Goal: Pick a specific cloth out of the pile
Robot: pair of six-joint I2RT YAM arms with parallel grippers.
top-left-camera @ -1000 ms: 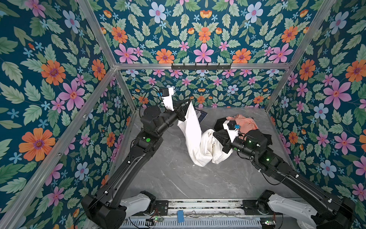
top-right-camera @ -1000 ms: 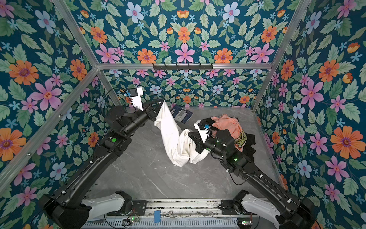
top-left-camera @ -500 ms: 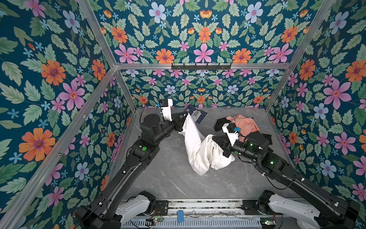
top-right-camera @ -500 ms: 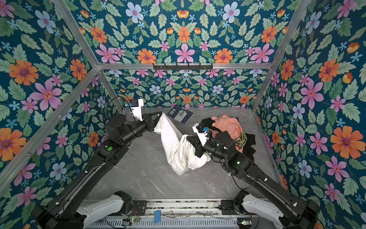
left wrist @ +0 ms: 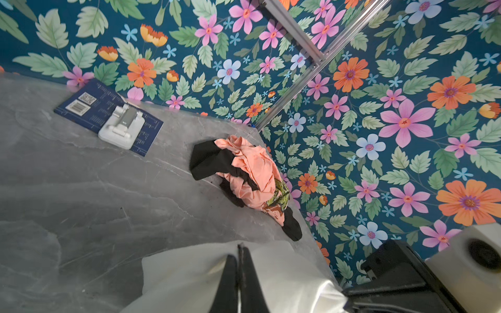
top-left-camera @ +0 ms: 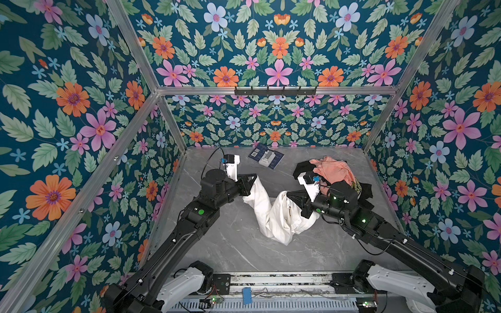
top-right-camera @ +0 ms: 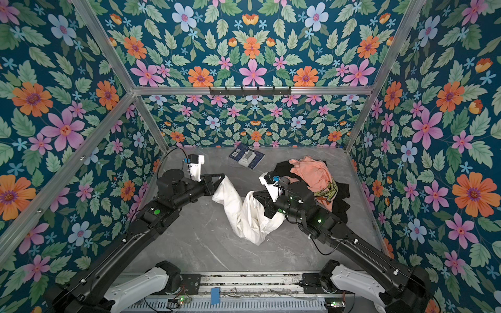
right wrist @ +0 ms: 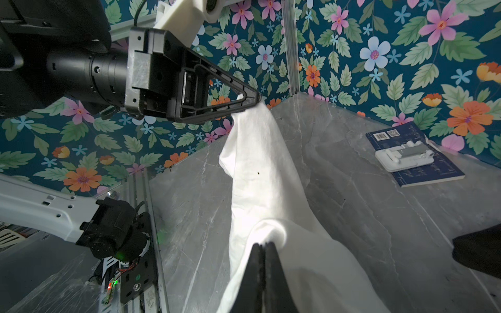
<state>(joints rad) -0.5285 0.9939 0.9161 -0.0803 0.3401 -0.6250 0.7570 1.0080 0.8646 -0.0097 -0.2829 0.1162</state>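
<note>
Floral walls (top-left-camera: pixel 81 108) box in a grey marbled surface (top-left-camera: pixel 230 252). The white cloth (top-left-camera: pixel 276 216) hangs slung between my two arms, its middle sagging above the surface, apart from the pile (top-left-camera: pixel 333 170) in the far right corner. My left fingers (right wrist: pixel 250 99) are pinched together on one raised end. My right fingers (right wrist: pixel 256 265) are clamped on a fold nearer the pile. I reckon the double hold keeps it spread and free. A booklet (top-left-camera: pixel 265 158) lies clear by the far wall.
</note>
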